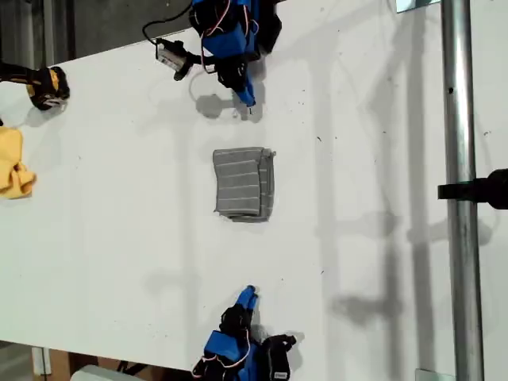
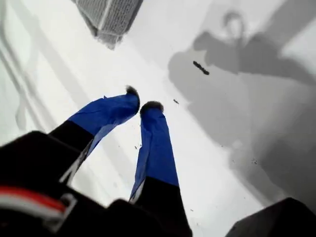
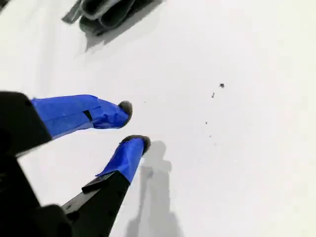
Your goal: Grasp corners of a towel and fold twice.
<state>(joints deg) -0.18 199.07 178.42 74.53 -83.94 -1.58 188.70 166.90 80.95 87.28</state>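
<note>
The grey striped towel [image 1: 240, 182] lies folded into a small stacked rectangle in the middle of the white table [image 1: 119, 238], with its layered edges toward the exterior view's right and bottom. Neither gripper touches it or its corners. My first gripper [image 1: 248, 295] [image 2: 142, 100] hovers near the exterior view's bottom edge, short of the towel [image 2: 111, 17], its blue tips almost touching around nothing. My second gripper [image 1: 247, 98] [image 3: 132, 124] is near the top of the exterior view, also apart from the towel [image 3: 106, 12]. A narrow gap shows between its tips, with nothing in it.
A yellow cloth [image 1: 12, 163] and a yellow-and-black tool [image 1: 44, 83] lie at the exterior view's left edge. A metal pole [image 1: 460, 190] with a black clamp [image 1: 484, 189] runs down the exterior view's right side. Small dark specks [image 2: 200, 67] mark the table.
</note>
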